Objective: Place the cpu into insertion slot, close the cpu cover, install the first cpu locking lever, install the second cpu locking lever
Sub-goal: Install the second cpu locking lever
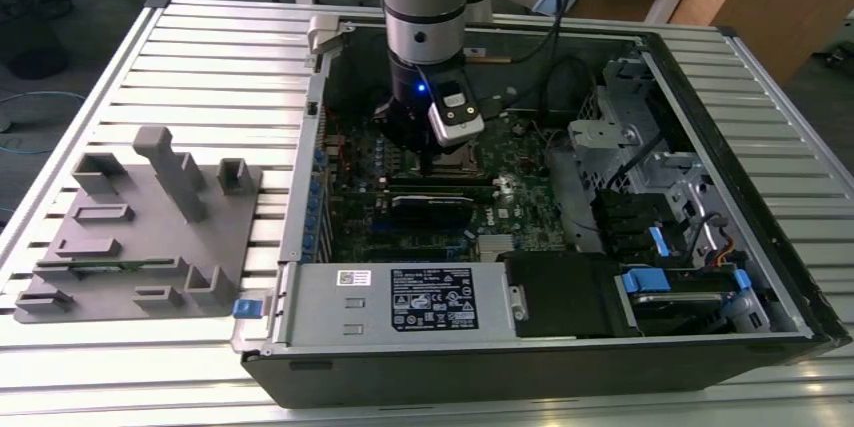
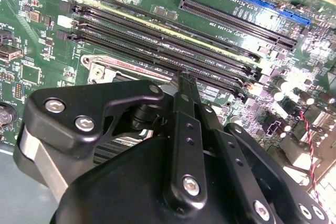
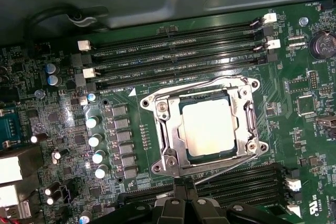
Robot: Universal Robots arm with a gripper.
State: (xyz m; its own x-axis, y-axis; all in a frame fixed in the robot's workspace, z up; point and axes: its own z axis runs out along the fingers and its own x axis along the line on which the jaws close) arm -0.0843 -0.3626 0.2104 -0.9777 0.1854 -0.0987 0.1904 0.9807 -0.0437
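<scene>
You see the cpu point(image 3: 208, 127) seated in the insertion slot point(image 3: 164, 109), cpu cover point(image 3: 251, 119) down; jaws nearly closed, holding nothing you can make out.

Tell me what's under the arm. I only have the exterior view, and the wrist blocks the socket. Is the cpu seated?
Observer: Yes. In the first wrist view the cpu lies flat in the insertion slot.
Operator: And the cover?
Observer: The cpu cover is down, framing the chip's metal top.
Operator: Is the gripper holding anything?
Observer: In the second wrist view the gripper has its fingers together with nothing visible between them. The tips are at the socket's edge, beside the memory slots.
</scene>
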